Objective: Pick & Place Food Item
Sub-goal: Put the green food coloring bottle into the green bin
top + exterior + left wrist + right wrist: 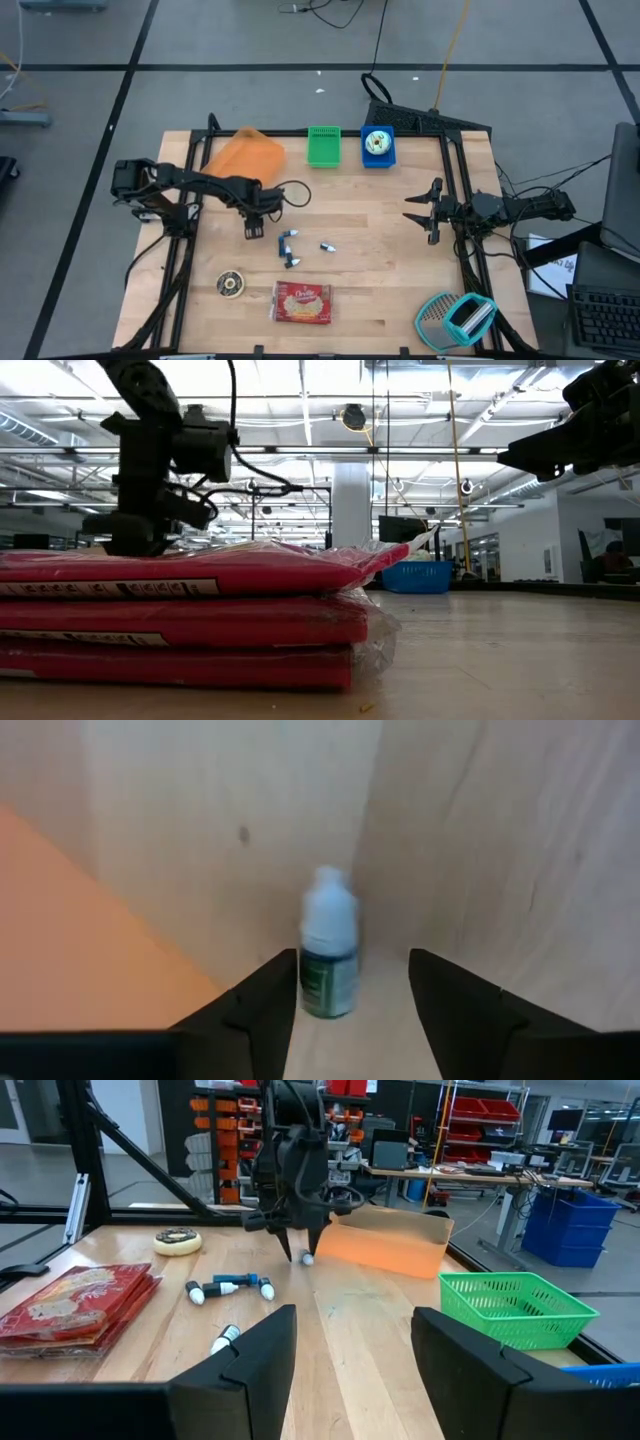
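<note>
- We see the left gripper (pixel 253 229) low over the table (pixel 380 270), its fingers (pixel 262 1005) spread, with a small bottle (pixel 329 960) lying on the wood between them; whether a finger touches it we cannot tell.
- The right gripper (pixel 424 212) hangs near the right edge, fingers spread around nothing.
- The widest bare wood lies between the two grippers and on toward the front right.
- An orange bag (pixel 243 157), a green basket (pixel 323 146) and a blue bin (pixel 378 146) line the back edge; a teal grater (pixel 456 320) overhangs the front right corner.
- The red packet (pixel 302 303), the food item, lies flat near the front edge, beside a doughnut (pixel 230 284).
- In the high view the gripper hides the bottle.
- The low view is partly blocked by the packet.
- We can make out a doughnut in the bin.
- We count two arms, one packet, two doughnuts, one bag, one basket, one bin, one grater.
- Loose bottles (pixel 289 247) lie mid-table: four in the right wrist view, besides the one under the gripper.
</note>
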`<state>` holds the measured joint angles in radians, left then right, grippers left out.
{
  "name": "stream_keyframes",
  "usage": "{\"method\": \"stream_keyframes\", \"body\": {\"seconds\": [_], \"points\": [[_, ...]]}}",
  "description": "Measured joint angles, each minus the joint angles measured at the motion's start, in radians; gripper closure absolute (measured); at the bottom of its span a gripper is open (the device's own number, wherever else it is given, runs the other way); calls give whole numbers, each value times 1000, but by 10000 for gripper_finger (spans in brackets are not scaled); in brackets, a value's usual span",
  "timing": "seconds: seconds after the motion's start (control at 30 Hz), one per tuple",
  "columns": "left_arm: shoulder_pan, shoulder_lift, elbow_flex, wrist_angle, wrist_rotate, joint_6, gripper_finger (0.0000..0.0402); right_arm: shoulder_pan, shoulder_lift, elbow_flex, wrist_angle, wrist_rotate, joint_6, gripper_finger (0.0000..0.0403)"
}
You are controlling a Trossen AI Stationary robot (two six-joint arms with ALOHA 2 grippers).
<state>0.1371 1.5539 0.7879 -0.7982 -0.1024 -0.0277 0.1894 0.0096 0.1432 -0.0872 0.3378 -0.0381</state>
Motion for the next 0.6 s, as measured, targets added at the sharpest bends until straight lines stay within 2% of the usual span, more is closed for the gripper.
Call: {"method": "stream_keyframes", "body": {"seconds": [0.33, 0.6], "points": [[-2, -3, -30, 104, 5, -15, 257, 0, 0, 0, 0, 0, 0, 216], [-1, -2, -30, 148, 7, -169, 274, 0, 0, 0, 0, 0, 0, 216]]}}
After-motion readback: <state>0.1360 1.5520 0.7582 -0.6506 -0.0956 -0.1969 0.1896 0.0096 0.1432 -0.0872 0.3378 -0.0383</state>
